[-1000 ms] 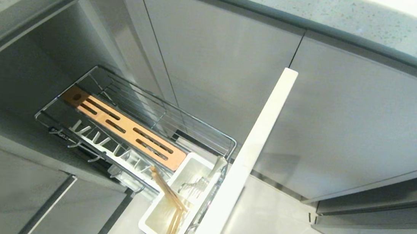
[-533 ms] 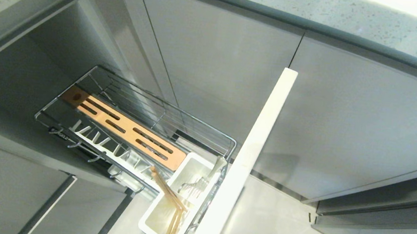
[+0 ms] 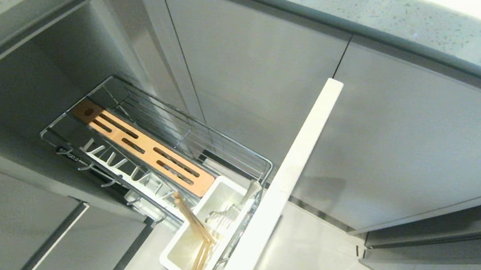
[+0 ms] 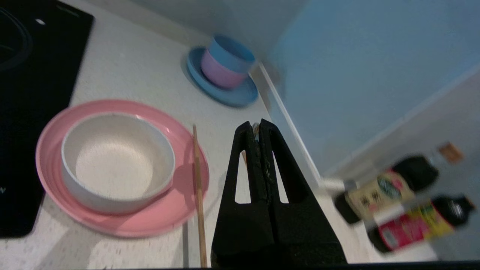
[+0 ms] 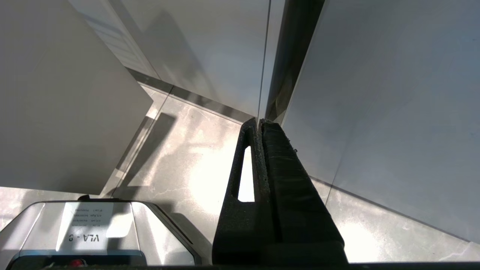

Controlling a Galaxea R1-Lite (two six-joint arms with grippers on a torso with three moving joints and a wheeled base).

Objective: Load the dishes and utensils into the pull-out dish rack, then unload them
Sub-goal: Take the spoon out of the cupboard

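Pulled out from the cabinet: narrow chrome wire pull-out dish rack (image 3: 157,138). Along its middle, orange-brown slotted wooden board (image 3: 142,147); at 5 o'clock of that, white rectangular utensil tub (image 3: 207,231) against the pale flat front panel (image 3: 294,175). In the tub: thin light-brown wooden chopsticks (image 3: 197,241). Elsewhere, on the speckled surface (image 4: 123,67): small white bowl (image 4: 116,161) in wide pale-pink plate (image 4: 123,221), single wooden chopstick (image 4: 198,195) at 3 o'clock.

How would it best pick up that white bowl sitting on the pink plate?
Probably by the rim: the white bowl sits upright and open on the pink plate, so the tool could come from above, one finger inside the wall and one outside.
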